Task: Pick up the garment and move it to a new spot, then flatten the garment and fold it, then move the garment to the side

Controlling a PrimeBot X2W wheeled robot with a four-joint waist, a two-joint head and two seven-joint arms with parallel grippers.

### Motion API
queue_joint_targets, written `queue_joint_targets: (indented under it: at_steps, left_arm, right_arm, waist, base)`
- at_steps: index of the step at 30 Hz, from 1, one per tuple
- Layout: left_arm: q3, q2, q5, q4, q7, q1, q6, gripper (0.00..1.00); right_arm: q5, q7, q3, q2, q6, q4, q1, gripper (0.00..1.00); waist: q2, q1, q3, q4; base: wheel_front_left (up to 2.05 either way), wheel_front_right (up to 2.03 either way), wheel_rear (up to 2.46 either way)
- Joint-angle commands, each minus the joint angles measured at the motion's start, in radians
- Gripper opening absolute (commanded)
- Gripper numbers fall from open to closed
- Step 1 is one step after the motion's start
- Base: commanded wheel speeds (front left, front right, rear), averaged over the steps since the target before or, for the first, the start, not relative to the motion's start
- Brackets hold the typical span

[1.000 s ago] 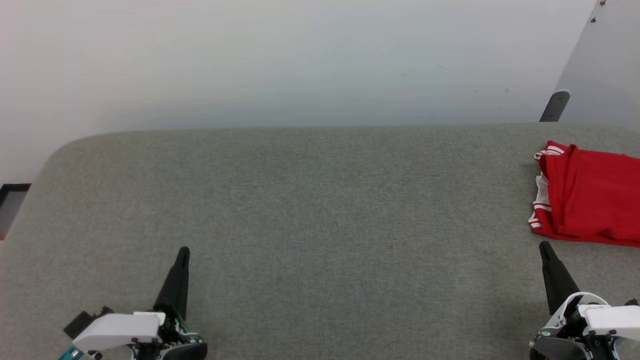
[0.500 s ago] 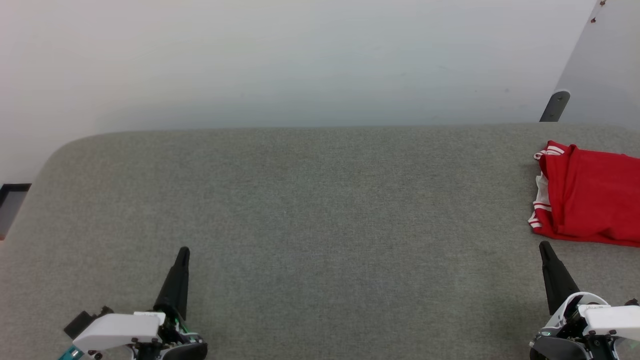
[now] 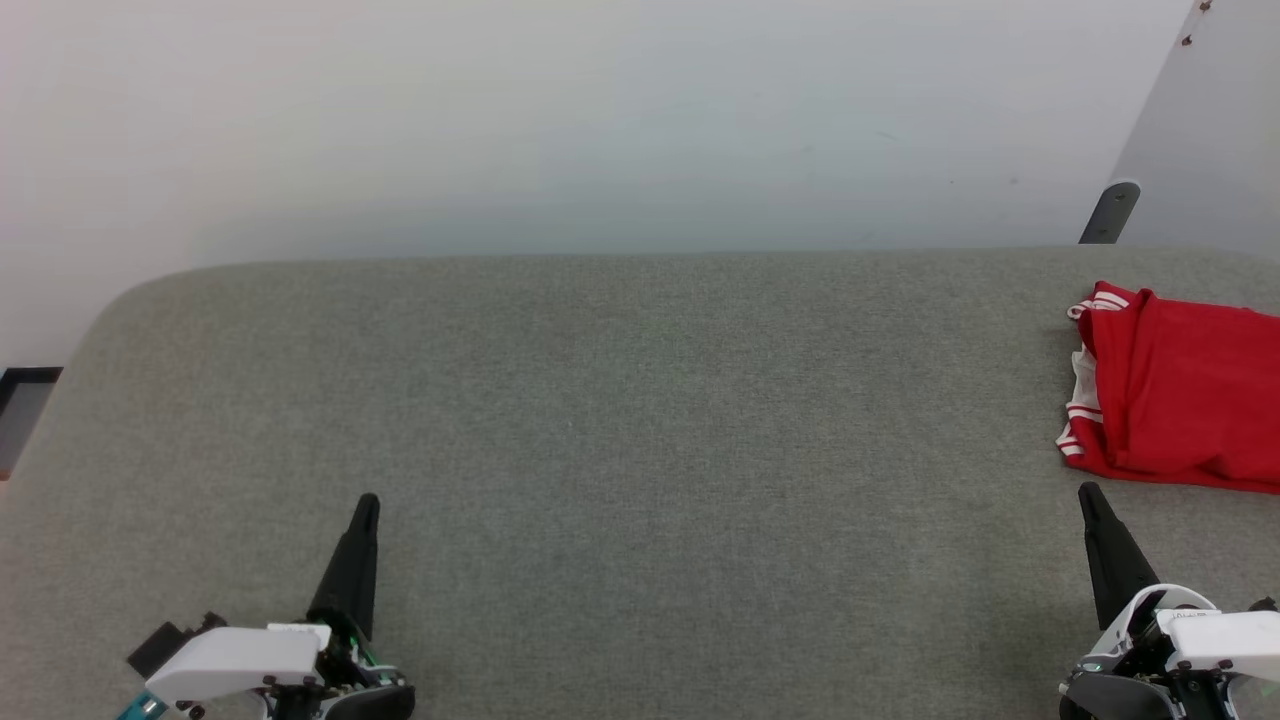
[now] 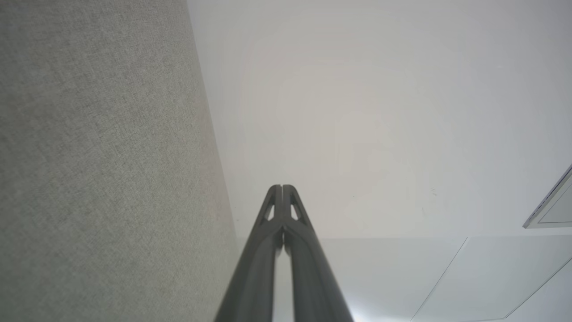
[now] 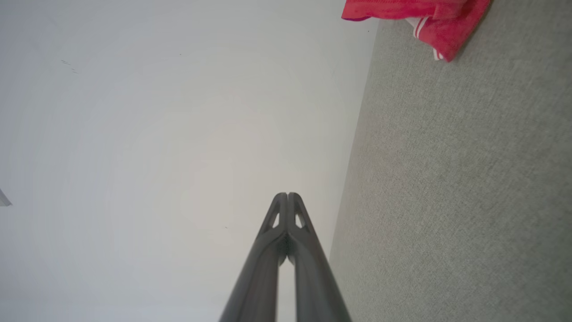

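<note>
The garment [image 3: 1180, 400] lies folded at the right edge of the grey table [image 3: 640, 420], red with white striped trim along its left side; part of it runs out of the head view. Its corner [image 5: 429, 18] hangs at the top of the right wrist view. My right gripper [image 3: 1088, 492] is shut and empty, its tips just in front of the garment's near left corner. Far off at the lower left, my left gripper [image 3: 367, 500] is shut too, holding nothing. The wrist views show both pairs of fingertips pressed together: left gripper [image 4: 282, 188], right gripper [image 5: 287, 195].
A pale wall [image 3: 600, 120] rises behind the table's far edge. A grey panel with a dark bracket [image 3: 1110, 212] stands at the back right. The table's rounded far-left corner [image 3: 130, 290] drops off to the floor.
</note>
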Motion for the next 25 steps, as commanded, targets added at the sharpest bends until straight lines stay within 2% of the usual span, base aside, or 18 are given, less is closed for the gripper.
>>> queue_joint_targets:
  at_steps: [1, 25]
  left_arm:
    - [0.002, 0.0, -0.003, 0.001, 0.002, -0.01, -0.003, 0.0]
    - [0.002, 0.0, -0.003, 0.001, 0.002, -0.01, -0.003, 0.0]
  right_arm:
    - [0.002, 0.002, 0.003, 0.003, 0.0, -0.002, -0.003, 0.0]
    - [0.002, 0.002, 0.003, 0.003, 0.0, -0.002, -0.003, 0.0]
  waist:
    - [-0.0001, 0.0, 0.0, 0.0]
    - [-0.0001, 0.0, 0.0, 0.0]
  base:
    - [0.0, 0.0, 0.0]
    - [0.0, 0.0, 0.0]
